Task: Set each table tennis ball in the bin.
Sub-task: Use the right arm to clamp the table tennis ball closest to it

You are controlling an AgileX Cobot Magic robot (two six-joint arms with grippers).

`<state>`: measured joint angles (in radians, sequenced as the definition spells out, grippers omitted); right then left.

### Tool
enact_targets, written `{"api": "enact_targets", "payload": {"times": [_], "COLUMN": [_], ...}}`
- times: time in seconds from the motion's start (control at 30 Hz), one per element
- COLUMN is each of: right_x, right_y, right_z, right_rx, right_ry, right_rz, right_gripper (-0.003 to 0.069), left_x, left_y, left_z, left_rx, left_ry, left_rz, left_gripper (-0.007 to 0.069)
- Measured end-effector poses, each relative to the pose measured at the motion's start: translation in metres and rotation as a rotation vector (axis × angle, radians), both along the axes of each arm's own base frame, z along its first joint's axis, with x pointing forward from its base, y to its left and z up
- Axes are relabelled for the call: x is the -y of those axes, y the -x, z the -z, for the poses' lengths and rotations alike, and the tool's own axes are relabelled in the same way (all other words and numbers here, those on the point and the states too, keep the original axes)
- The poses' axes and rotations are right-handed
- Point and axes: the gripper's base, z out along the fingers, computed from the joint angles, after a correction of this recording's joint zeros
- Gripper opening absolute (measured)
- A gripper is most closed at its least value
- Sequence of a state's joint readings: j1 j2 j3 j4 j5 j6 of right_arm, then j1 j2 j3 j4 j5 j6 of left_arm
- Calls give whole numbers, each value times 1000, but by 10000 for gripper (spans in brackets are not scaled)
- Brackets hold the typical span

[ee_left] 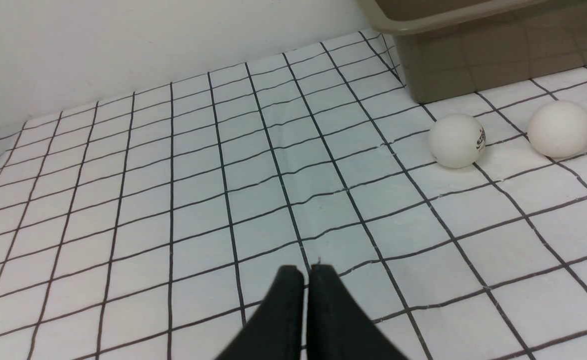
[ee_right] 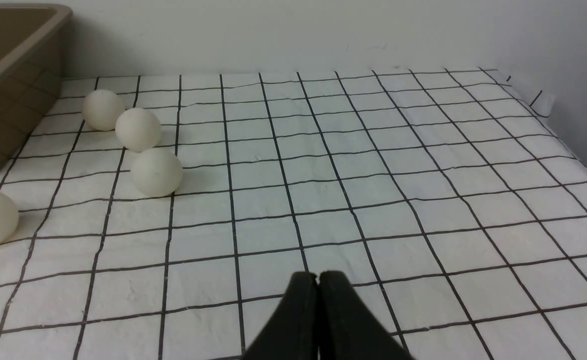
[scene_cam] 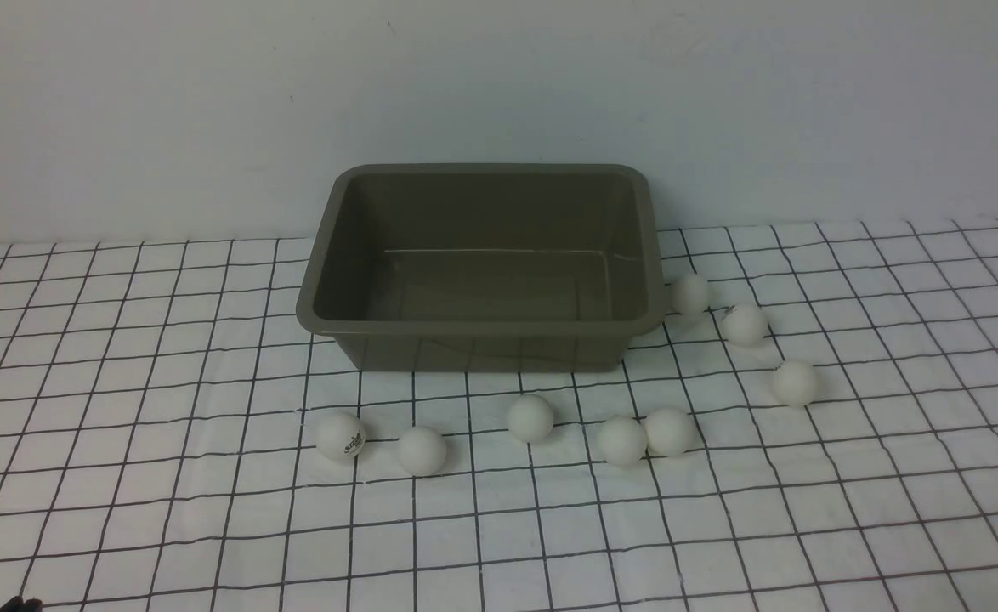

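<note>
balls (scene_cam: 530, 418): all eight on tabletop (scene_cam: 125, 510), arcing round bin (scene_cam: 482, 327) front and right, none inside | left fingers (ee_left: 283, 310): pressed together, empty | right fingers (ee_right: 301, 315): likewise | why: seemingly parked clear, no pick begun

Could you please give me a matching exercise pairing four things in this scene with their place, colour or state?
Things:
1. bin
2. logo ball
3. left gripper
4. tablecloth

Descriptions:
a. white with a black grid
b. fingers shut, holding nothing
c. leftmost of its kind, in front of the tub
d. olive-brown, nothing visible inside

Pairs: 1-d, 2-c, 3-b, 4-a.
</note>
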<state>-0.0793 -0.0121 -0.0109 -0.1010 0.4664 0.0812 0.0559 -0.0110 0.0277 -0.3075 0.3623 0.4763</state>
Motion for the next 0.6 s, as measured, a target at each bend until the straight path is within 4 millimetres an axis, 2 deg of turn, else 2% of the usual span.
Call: {"api": "enact_targets", "payload": {"times": [0.2, 0.3, 0.43, 0.6], "right_x": [-2, -4, -10, -10], "right_y": [-1, -1, -3, -3], "right_z": [-1, -4, -10, -16], "right_rx": [21, 61, 145, 214], "right_ry": [-67, -171, -525, -614], "right_rz": [-1, -3, -4, -8], "right_gripper": [-18, -18, -18, -18], "left_x": [0, 0, 0, 0], "left_y": [0, 0, 0, 0], "left_z": [0, 0, 0, 0], "left_rx": [0, 0, 0, 0], "left_ry": [0, 0, 0, 0], "left_rz": [0, 0, 0, 0], "left_gripper": [-4, -4, -4, -4]}}
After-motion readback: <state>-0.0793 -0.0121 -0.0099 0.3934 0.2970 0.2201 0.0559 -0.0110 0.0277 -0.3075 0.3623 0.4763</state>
